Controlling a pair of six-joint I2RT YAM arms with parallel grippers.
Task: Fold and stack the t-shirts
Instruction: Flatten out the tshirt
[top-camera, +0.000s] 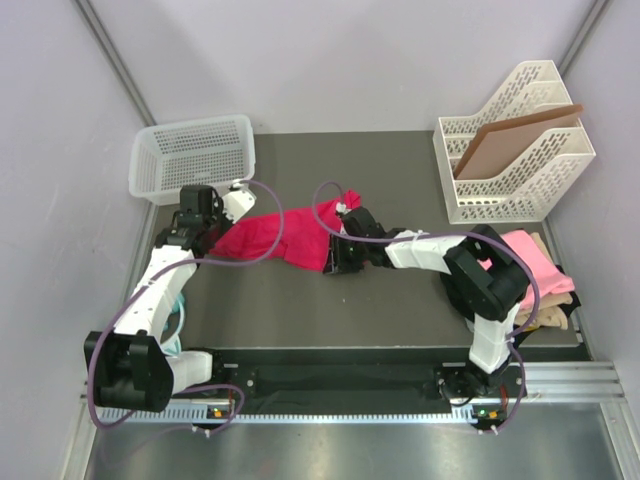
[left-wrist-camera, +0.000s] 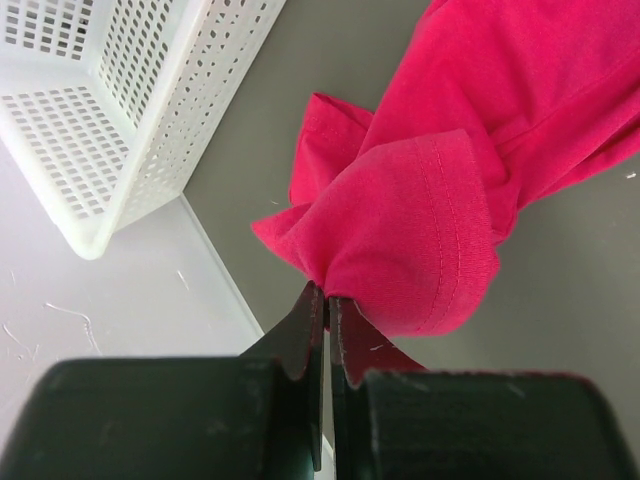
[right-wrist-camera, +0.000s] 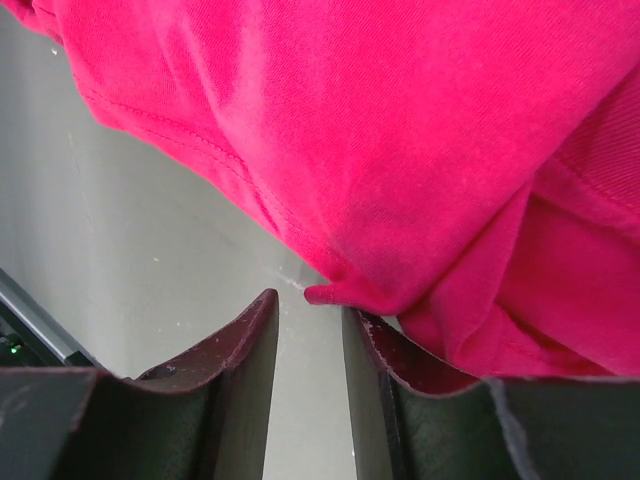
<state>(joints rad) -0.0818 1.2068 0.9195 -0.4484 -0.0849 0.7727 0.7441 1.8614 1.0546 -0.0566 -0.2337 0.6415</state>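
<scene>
The left gripper (left-wrist-camera: 325, 293) pinches the bright crimson-pink cloth t-shirt (top-camera: 275, 238) near the left edge of the grey table (top-camera: 400, 180), probably for spreading it. The right gripper (right-wrist-camera: 308, 308), narrowly apart, holds nothing.

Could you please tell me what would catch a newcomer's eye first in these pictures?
A bright crimson-pink t-shirt lies bunched mid-table between the two arms, the left jaws pinched shut on one end near the white basket. Light pink and beige shirts are piled at the right edge.
</scene>
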